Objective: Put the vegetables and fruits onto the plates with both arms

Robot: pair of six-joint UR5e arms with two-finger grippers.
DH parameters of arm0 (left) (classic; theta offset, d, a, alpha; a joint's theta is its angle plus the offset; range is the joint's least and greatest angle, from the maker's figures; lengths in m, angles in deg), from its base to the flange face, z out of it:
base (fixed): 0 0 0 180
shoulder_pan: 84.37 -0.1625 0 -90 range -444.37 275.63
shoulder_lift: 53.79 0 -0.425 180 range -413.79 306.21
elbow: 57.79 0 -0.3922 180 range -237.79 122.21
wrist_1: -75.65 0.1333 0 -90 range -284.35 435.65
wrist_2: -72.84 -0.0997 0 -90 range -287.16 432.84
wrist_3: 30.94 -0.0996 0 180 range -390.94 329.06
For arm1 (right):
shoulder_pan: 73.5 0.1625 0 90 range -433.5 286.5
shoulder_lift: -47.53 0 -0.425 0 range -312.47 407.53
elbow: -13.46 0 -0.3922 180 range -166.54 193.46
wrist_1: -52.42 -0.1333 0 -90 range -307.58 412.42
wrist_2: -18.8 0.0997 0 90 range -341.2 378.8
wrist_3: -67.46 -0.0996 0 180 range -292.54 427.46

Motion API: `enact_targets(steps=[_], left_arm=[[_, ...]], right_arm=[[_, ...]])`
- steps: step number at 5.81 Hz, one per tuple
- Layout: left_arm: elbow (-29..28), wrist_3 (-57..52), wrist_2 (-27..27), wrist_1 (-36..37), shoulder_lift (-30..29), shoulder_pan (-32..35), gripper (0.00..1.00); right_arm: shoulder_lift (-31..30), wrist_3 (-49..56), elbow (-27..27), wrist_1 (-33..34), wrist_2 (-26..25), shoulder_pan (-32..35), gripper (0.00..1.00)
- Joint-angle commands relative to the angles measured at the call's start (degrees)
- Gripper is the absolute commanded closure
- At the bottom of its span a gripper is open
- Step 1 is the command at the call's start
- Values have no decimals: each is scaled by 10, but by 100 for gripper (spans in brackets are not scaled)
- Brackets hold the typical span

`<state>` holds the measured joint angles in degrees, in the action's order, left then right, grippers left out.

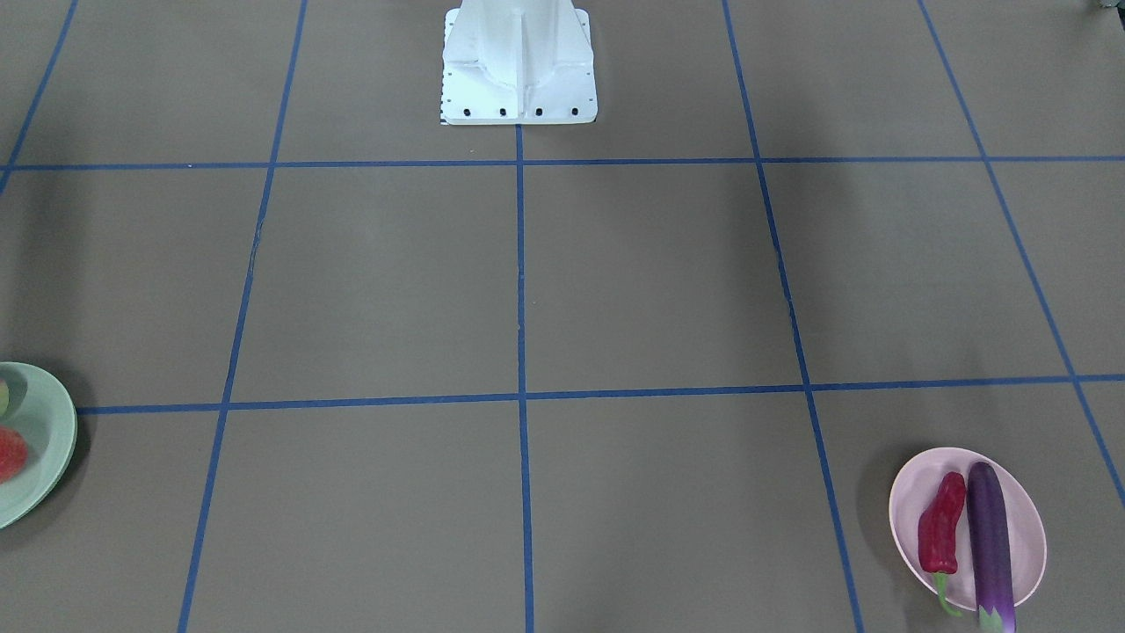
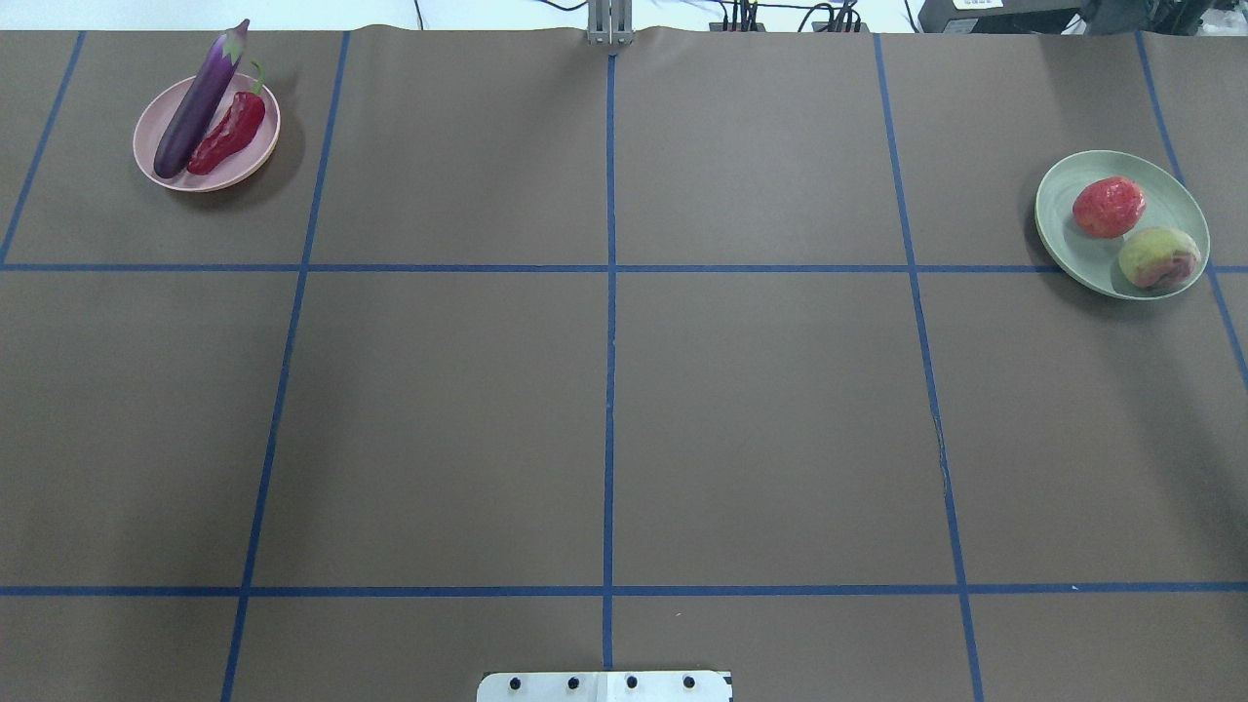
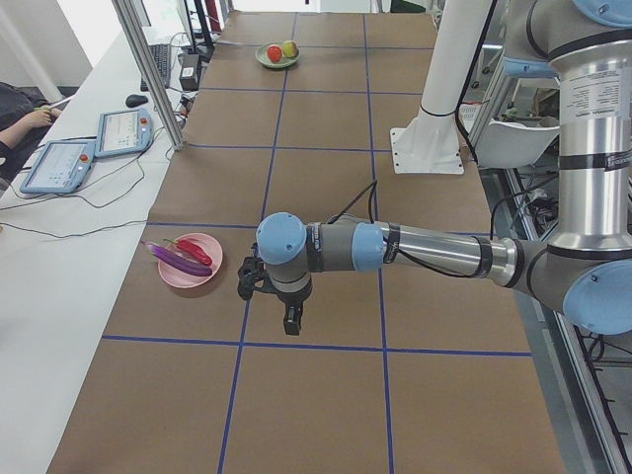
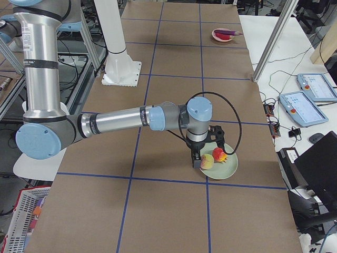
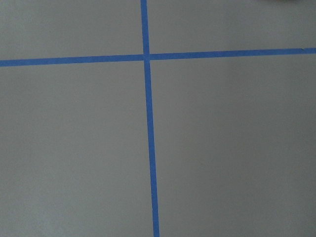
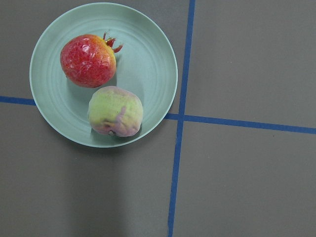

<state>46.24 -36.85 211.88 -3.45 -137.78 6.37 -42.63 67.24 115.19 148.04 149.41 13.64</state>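
Observation:
The purple eggplant [image 2: 200, 102] and the red chili pepper [image 2: 229, 135] lie side by side on the pink plate [image 2: 258, 158] at the far left. The pomegranate [image 2: 1109, 207] and the peach [image 2: 1158, 257] sit on the mint green plate [image 2: 1080, 249] at the far right, and show in the right wrist view too, pomegranate [image 6: 88, 60] and peach [image 6: 115, 110]. My left gripper [image 3: 291, 324] hangs over bare table beside the pink plate [image 3: 183, 276]. My right gripper [image 4: 196, 161] hangs beside the mint plate [image 4: 225, 169]. I cannot tell whether either is open or shut.
The white pedestal base [image 1: 518, 66] stands at the robot's side of the table. Blue tape lines [image 2: 609, 292] divide the brown table into squares. Tablets [image 3: 59, 163] and cables lie on the white bench beyond the far edge.

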Motion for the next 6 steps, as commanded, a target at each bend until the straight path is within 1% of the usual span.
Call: enact_targets(steps=[1, 6], left_arm=[[3, 0, 0, 0, 2, 0, 0], [7, 0, 1, 0, 10, 1, 0]], right_arm=[[0, 0, 0, 0, -2, -17, 0], [-1, 0, 0, -1, 1, -21, 0]])
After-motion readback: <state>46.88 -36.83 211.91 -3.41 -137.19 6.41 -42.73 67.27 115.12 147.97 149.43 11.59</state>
